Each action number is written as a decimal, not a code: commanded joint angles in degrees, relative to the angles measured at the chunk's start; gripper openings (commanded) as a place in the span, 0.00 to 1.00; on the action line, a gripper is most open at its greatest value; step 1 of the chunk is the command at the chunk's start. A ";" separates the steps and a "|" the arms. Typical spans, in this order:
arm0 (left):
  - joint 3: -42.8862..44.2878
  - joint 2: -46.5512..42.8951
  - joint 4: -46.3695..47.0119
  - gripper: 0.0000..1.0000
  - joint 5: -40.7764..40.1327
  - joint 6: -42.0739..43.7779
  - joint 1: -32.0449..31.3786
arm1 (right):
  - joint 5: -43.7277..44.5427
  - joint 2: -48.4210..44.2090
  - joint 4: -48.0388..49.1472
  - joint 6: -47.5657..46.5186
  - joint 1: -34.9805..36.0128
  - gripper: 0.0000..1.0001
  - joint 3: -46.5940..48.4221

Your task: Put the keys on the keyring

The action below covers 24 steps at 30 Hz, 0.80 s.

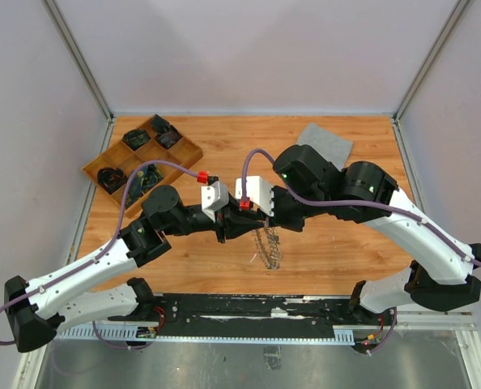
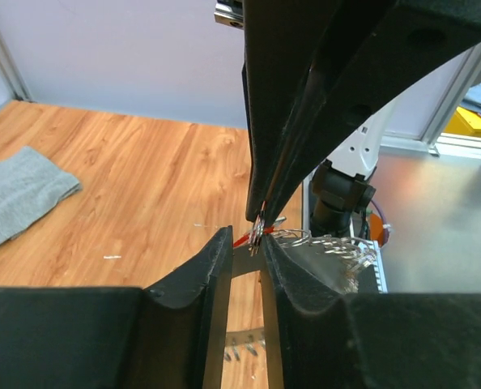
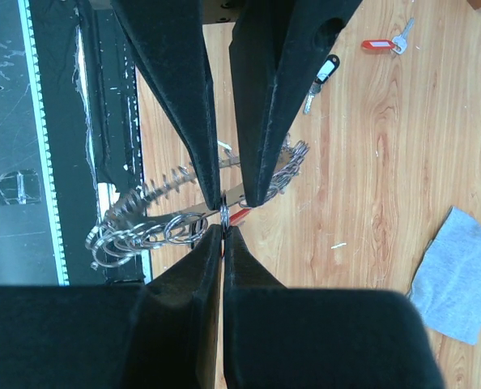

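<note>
My two grippers meet tip to tip above the middle of the table. The right gripper (image 3: 223, 228) is shut on a small split ring (image 3: 223, 214) of the keyring (image 1: 266, 247), whose fringe of small rings (image 3: 139, 237) hangs in the air well above the wood. The left gripper (image 2: 247, 243) comes from the opposite side, its fingers slightly open by the flat silver blade of a red-tagged key (image 2: 245, 261). That key's red tag (image 3: 241, 215) shows just behind the pinched ring. Two more keys lie on the table, one red-tagged (image 3: 382, 44) and one black-tagged (image 3: 322, 75).
A wooden compartment tray (image 1: 91, 170) with dark parts sits at the back left. A grey cloth (image 1: 325, 142) lies at the back right. The black rail (image 1: 249, 308) with the arm bases runs along the near edge.
</note>
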 commanded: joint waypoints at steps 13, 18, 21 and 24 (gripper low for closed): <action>1.74 0.07 1.17 0.25 1.20 0.40 -0.41 | -1.57 0.36 1.82 0.74 1.11 0.01 1.13; 1.74 0.42 1.64 0.23 1.35 0.29 -0.61 | -1.85 -0.23 3.01 1.51 1.14 0.01 0.19; 1.74 0.53 1.96 0.20 1.38 0.17 -0.66 | -2.22 -0.66 3.98 1.89 1.14 0.01 -0.47; 1.73 0.51 2.21 0.18 1.38 0.01 -0.79 | -2.42 -0.80 4.56 2.23 1.18 0.01 -1.23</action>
